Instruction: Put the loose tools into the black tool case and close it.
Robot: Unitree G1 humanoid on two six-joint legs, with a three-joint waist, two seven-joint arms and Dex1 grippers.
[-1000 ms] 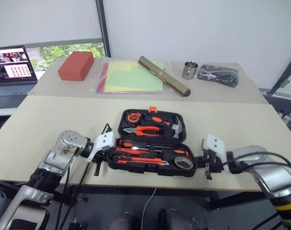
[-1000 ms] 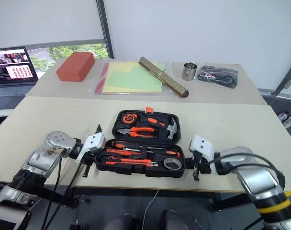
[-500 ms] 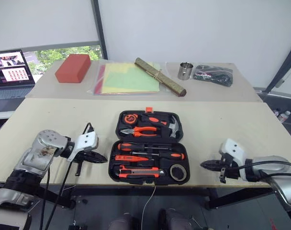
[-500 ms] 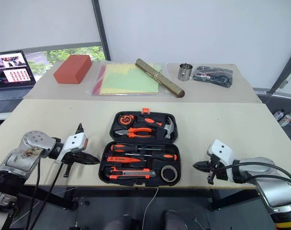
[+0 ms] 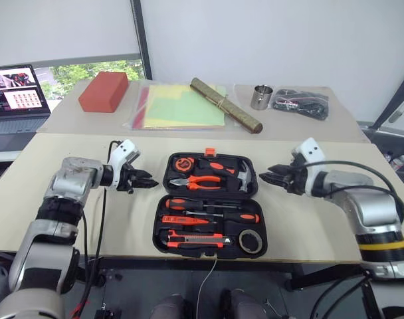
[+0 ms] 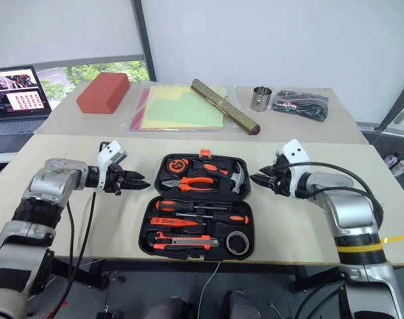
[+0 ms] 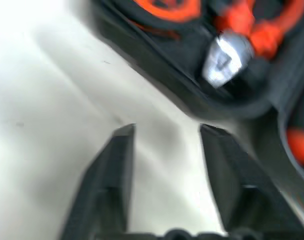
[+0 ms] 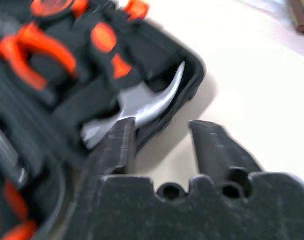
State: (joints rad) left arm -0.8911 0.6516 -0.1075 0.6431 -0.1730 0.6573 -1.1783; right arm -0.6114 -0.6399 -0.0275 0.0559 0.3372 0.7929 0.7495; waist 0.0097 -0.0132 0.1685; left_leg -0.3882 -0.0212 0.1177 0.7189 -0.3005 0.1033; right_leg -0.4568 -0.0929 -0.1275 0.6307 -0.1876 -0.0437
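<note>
Beige tabletop carries the black tool case, open, tools seated in its near half. Its far lid half lies between my left gripper and right gripper, both parted and empty, pointing inward at the lid's two ends, about equally near.

A pale beige surface is seen in front, with a second one butted against its far edge. Behind them a plain white wall is crossed by a dark upright post. A white blind is drawn over most of a window, through which green foliage is lit by daylight. Dark floor is visible below.
</note>
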